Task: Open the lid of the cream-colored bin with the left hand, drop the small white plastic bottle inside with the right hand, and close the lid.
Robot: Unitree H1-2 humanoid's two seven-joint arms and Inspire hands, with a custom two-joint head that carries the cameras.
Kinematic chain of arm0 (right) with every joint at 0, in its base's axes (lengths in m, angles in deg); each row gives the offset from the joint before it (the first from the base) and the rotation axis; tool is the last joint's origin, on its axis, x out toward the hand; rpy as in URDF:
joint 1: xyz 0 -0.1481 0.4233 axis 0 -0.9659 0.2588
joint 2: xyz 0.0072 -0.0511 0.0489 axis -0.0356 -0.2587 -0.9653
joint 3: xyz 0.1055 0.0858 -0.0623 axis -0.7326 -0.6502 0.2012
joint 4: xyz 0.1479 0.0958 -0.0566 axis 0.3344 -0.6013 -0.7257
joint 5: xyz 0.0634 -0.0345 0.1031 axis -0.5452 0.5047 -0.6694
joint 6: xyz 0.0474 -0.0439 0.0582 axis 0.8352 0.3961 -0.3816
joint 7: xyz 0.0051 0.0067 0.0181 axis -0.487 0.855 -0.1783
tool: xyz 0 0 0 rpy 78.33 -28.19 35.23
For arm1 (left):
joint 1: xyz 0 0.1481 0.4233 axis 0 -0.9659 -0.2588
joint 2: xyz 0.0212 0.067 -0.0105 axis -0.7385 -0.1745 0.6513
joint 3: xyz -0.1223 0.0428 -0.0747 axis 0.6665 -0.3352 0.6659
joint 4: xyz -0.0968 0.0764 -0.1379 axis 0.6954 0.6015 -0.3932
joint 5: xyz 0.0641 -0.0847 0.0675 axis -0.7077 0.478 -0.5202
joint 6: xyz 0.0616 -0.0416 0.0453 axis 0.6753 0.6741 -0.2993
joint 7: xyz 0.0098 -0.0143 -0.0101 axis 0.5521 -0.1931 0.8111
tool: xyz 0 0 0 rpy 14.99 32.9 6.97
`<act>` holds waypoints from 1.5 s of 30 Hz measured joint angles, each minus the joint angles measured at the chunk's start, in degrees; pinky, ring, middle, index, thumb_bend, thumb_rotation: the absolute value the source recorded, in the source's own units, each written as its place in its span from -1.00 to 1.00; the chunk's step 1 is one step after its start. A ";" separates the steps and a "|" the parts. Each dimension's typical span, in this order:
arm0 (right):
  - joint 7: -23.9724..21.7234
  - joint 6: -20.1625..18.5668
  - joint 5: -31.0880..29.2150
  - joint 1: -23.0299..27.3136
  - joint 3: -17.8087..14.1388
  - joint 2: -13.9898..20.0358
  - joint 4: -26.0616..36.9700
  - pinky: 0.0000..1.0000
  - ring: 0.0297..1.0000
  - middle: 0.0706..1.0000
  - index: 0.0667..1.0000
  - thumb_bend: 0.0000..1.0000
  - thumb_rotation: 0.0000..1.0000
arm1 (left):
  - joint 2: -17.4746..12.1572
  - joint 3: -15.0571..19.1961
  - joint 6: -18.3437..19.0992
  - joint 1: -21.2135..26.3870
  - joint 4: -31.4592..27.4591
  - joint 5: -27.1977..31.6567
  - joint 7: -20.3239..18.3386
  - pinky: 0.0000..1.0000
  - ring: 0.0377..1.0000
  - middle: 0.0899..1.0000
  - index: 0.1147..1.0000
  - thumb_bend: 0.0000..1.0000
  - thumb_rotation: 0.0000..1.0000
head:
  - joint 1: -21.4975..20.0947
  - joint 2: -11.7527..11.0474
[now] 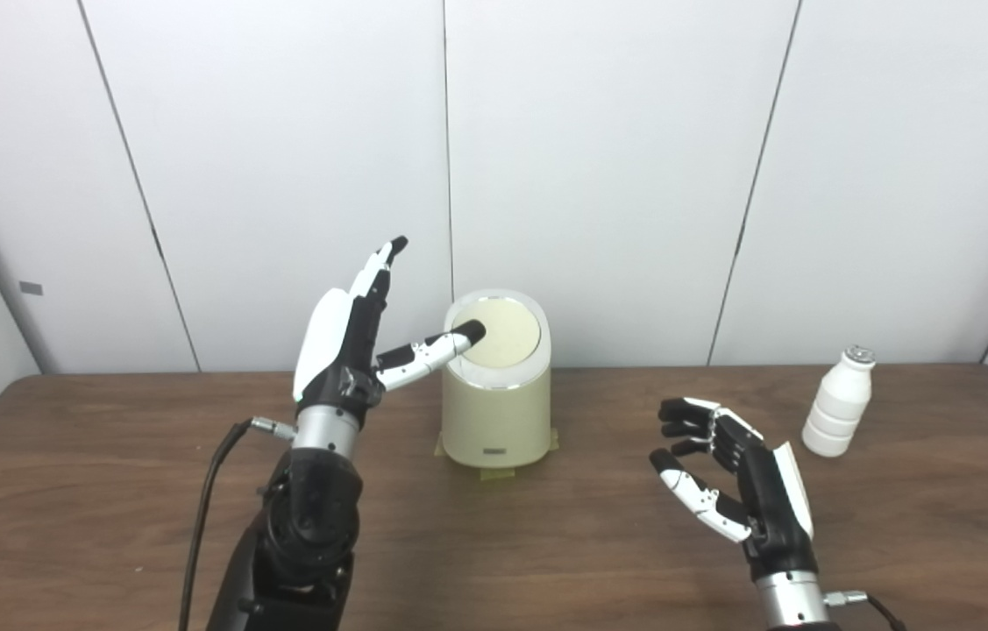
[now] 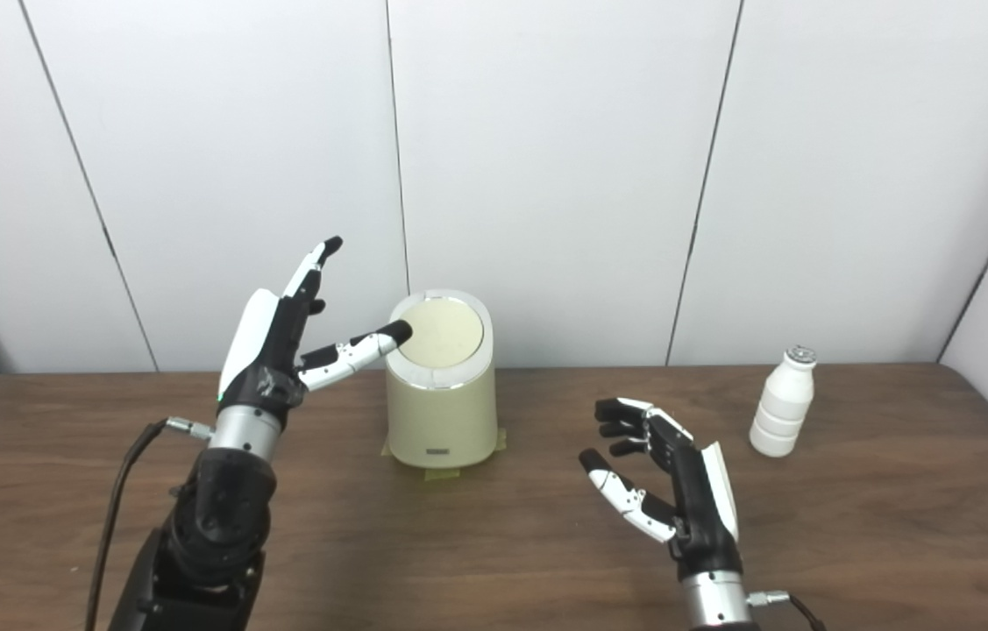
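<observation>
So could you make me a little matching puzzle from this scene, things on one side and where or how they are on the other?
Things:
1. cream-coloured round bin
2. small white plastic bottle
3. left robot hand
4. right robot hand

States:
A. partly closed, holding nothing, low over the brown wooden table in front of the bottle
B. raised, thumb tip at the rim of the lid
C. standing upright at the far right of the table
D. lid down, mid-table near the wall

Pairs: 1-D, 2-C, 3-B, 4-A

table (image 1: 546, 543): brown wood | wall (image 1: 616, 158): white panels | tape (image 1: 497, 474): on table
</observation>
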 measured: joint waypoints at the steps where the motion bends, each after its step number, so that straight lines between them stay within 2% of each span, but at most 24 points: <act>1: 0.00 0.00 -0.01 0.00 -0.01 0.00 -0.01 0.12 0.29 0.31 0.28 -0.42 -0.28 | 0.09 -0.02 0.23 0.32 1.05 0.00 0.10 0.73 0.99 1.00 1.00 0.69 -0.06 | 0.00 0.00; 5: 0.02 -0.02 0.00 0.00 -0.02 0.00 -0.02 0.12 0.28 0.31 0.28 -0.41 -0.26 | 0.79 -0.15 1.96 2.66 5.72 -0.20 0.73 0.76 1.00 1.00 1.00 0.73 -0.10 | -0.17 -0.26; 9: 0.03 -0.02 0.00 0.00 0.00 -0.01 -0.04 0.12 0.28 0.31 0.28 -0.43 -0.30 | 1.40 -0.71 2.12 5.26 10.07 -1.14 2.52 0.92 1.00 1.00 1.00 0.69 -0.18 | -0.18 -0.26; 12: -0.03 -0.10 -0.07 -0.03 -0.01 -0.05 0.00 0.13 0.29 0.32 0.28 -0.40 -0.25 | 1.58 -1.28 2.12 6.13 12.33 -1.35 2.99 0.98 1.00 1.00 1.00 0.67 -0.19 | -0.35 -0.18; 14: -0.04 -0.12 -0.21 -0.03 -0.01 -0.04 0.00 0.13 0.29 0.32 0.28 -0.40 -0.24 | 1.67 -1.45 2.12 6.44 13.70 -1.35 3.36 1.00 1.00 1.00 1.00 0.66 -0.21 | -0.44 -0.09; 18: 0.08 -0.15 0.10 -0.04 0.02 -0.02 0.04 0.13 0.28 0.31 0.28 -0.43 -0.26 | 1.59 -1.60 2.52 6.94 16.13 -1.46 4.23 0.90 1.00 1.00 1.00 0.67 -0.18 | -0.62 -0.09; 25: 0.19 -0.25 0.34 -0.04 0.05 -0.06 0.07 0.12 0.28 0.31 0.28 -0.42 -0.31 | 1.48 -2.65 2.68 8.84 20.10 -1.87 5.06 1.00 1.00 1.00 1.00 0.68 -0.25 | -1.05 -0.18; 34: 0.26 -1.13 1.62 -0.45 0.17 -0.13 0.96 0.11 0.27 0.31 0.29 -0.45 -0.37 | 1.28 -4.47 3.15 10.20 22.77 -2.28 5.18 0.92 1.00 1.00 1.00 0.64 -0.06 | -1.49 0.09; 39: 0.50 -1.13 2.03 -0.47 0.39 -0.12 1.06 0.09 0.26 0.30 0.27 -0.45 -0.40 | 1.05 -5.93 4.22 10.69 23.23 -2.72 5.15 0.92 1.00 1.00 1.00 0.59 -0.01 | -1.58 0.09; 45: 0.69 -1.13 2.06 -0.47 0.44 -0.12 1.07 0.08 0.26 0.30 0.28 -0.44 -0.33 | 0.97 -6.93 4.70 12.31 23.71 -3.18 4.84 1.00 1.00 1.00 1.00 0.52 0.05 | -1.67 0.09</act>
